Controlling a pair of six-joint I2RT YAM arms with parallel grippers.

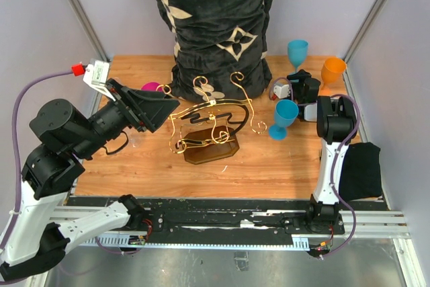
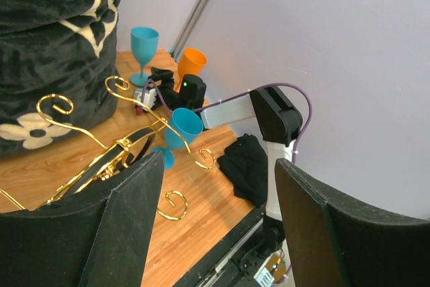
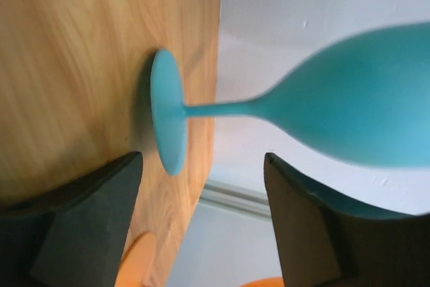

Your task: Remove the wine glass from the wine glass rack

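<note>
The wine glass rack (image 1: pixel 209 120) is a gold curly wire stand on a dark brown base (image 1: pixel 213 150) at mid table; no glass hangs on it. A blue wine glass (image 1: pixel 285 117) stands upright on the wood just right of the rack. My right gripper (image 1: pixel 299 108) is beside a second blue glass at the back right, open; in the right wrist view the glass (image 3: pixel 349 109) lies just past the fingertips, its foot (image 3: pixel 166 119) on the table and free of both fingers (image 3: pixel 94 213). My left gripper (image 2: pixel 218 160) is open and empty, at the rack's (image 2: pixel 121 149) left side.
A big black flowered pillow (image 1: pixel 215 18) stands behind the rack. A second blue glass (image 1: pixel 297 52) and an orange glass (image 1: pixel 332 70) are at the back right, a pink one (image 1: pixel 151 87) behind my left gripper. A black cloth (image 1: pixel 363 169) lies at the right edge.
</note>
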